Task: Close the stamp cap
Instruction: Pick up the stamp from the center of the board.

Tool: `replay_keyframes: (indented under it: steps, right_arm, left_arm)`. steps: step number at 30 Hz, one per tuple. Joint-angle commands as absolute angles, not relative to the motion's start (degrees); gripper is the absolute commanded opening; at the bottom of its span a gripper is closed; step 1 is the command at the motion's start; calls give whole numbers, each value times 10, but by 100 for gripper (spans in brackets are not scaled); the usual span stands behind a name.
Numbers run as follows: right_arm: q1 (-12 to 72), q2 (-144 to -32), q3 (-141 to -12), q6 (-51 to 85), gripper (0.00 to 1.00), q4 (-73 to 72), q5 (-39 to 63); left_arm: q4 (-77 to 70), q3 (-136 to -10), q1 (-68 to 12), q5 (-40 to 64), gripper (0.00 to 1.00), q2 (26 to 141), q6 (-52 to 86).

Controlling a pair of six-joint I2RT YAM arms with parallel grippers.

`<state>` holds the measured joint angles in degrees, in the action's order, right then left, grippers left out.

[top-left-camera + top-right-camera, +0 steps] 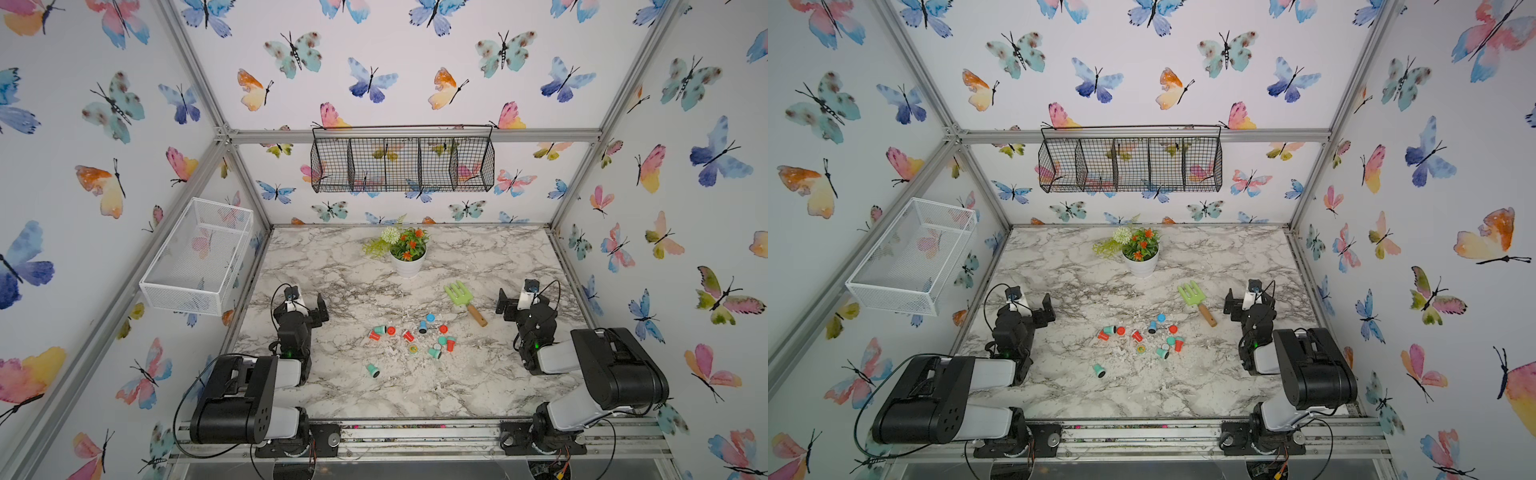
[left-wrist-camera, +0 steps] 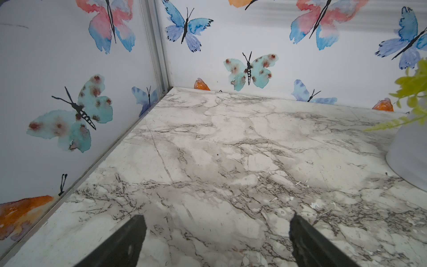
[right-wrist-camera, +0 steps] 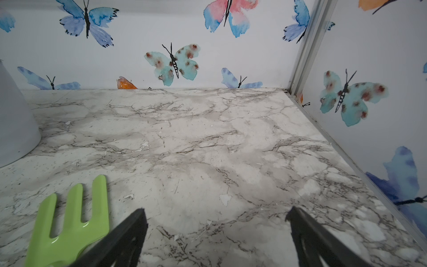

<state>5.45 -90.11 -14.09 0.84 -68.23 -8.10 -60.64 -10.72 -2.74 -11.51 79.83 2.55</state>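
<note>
- Left gripper (image 2: 216,217): jaws wide apart, empty, over bare surface (image 2: 208,150).
- Right gripper (image 3: 216,210): jaws wide apart, empty, just beside green rake (image 3: 69,219).
- Stamps (image 1: 422,327) and loose caps (image 1: 391,331): scattered mid-surface between the arms, well apart from both.

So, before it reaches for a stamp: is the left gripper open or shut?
Open: in the left wrist view the left gripper shows two black fingers wide apart, only bare table between them.
</note>
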Motion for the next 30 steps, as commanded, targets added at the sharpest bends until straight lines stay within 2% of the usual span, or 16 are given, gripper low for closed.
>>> replay_keyframes:
  steps: [1,12,18,25,30]
  right_arm:
    - [54,-906,-147,8,98,-690,-82]
    - [55,-893,-128,6,98,-726,-95]
    - [55,-800,-199,41,97,-488,-113]
    - [54,-750,-316,107,89,-202,-42]
    - [55,-738,-391,170,80,-23,41]
  left_arm:
    - [-619,-115,-29,-113,98,803,20]
    - [-620,-111,-23,-108,98,788,19]
    - [-458,-157,-31,-167,98,713,54]
    - [-198,-277,-84,-245,98,664,138]
    - [-12,-394,-111,-155,98,672,200]
